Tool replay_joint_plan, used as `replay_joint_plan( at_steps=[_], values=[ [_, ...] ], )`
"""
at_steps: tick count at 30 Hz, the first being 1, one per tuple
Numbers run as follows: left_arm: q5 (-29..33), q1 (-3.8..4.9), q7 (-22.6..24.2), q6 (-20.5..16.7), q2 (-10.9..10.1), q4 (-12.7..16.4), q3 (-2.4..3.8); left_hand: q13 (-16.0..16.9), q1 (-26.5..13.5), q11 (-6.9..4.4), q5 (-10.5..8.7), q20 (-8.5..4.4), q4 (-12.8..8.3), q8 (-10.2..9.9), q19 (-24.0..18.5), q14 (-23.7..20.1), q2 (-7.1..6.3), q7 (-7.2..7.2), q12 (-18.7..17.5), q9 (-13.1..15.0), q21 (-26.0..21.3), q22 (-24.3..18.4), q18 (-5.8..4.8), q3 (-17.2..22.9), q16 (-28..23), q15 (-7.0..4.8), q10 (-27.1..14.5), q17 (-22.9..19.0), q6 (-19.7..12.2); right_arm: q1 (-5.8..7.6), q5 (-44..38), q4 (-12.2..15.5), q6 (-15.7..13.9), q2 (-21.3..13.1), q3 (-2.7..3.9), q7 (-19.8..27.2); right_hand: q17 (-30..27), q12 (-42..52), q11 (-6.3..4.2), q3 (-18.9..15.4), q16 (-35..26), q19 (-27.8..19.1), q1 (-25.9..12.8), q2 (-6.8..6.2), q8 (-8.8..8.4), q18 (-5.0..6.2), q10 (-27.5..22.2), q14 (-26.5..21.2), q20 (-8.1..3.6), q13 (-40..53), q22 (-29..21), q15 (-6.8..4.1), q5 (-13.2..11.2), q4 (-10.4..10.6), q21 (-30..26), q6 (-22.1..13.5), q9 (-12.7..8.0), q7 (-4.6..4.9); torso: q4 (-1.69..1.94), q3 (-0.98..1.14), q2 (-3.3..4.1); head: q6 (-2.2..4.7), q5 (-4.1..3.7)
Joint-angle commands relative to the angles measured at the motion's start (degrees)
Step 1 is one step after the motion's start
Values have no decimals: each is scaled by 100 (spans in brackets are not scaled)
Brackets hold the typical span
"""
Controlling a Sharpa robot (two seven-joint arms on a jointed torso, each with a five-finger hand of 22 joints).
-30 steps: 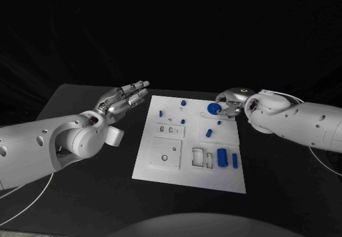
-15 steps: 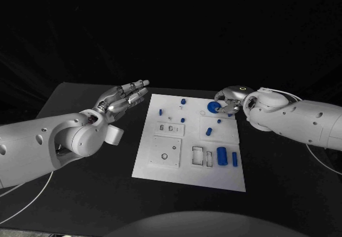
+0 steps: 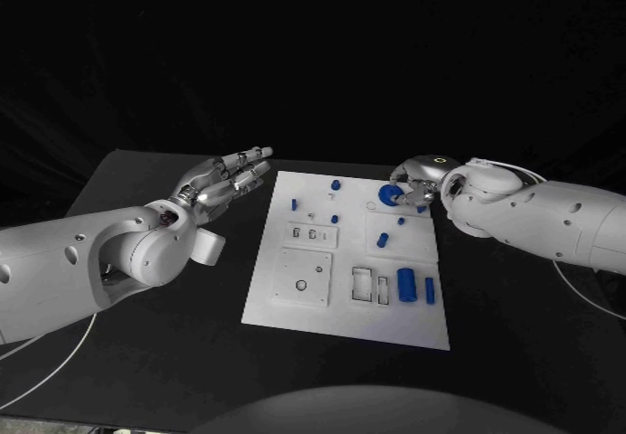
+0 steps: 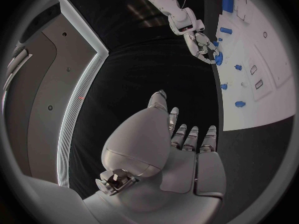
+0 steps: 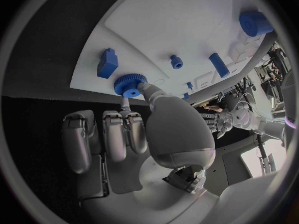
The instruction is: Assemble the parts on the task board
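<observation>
The white task board lies in the middle of the table. My right hand pinches a blue toothed wheel between thumb and a finger over the board's far right corner. In the right wrist view the wheel sits at the fingertips near the board's edge. A blue block, a small peg and a short cylinder lie on the board beyond it. My left hand hovers open, fingers stretched out, beside the board's far left corner and holds nothing.
Several more blue parts lie on the board: a large cylinder and a slim bar near the right edge, and small pegs farther back. White recessed plates take up the board's left half. Black table surrounds the board.
My right hand with the toothed wheel has edged slightly left and farther back. The left hand has stayed where it was.
</observation>
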Motion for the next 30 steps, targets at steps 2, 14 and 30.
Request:
replay_joint_plan(
  at_steps=[2,14,30],
  values=[
    [-35,-3,3,117,0,8,5,7,76,37,29,52,0,31,3,0,7,16,34,5,8,-101,90,41,29,55,9,7,30,-54,-48,-84,125,50,-20,66,1509,22,-77,-8,20,587,147,22,143,-37,599,589,-69,1508,1508,-66,-103,-92,25,185,119,-30,4,1,-2,-8,6],
    [-36,-7,-33,139,-9,5,4,7,91,44,44,54,-5,33,3,2,10,22,38,6,8,-101,90,51,33,58,10,8,34,-67,-48,-56,-118,45,-20,182,1509,22,-123,-52,20,587,335,103,643,-37,599,589,-151,1508,1508,-143,112,-287,25,709,534,-116,-9,-3,-1,-17,39],
    [-36,-12,-49,129,-6,-2,4,8,111,53,57,56,-13,38,9,1,7,29,42,7,15,-97,90,61,32,55,12,7,44,244,39,486,-257,48,-13,268,1509,22,-106,-87,20,587,311,73,711,-37,599,589,-137,1508,1508,-116,200,-283,25,858,587,-122,6,-5,-2,-58,49]
  ],
)
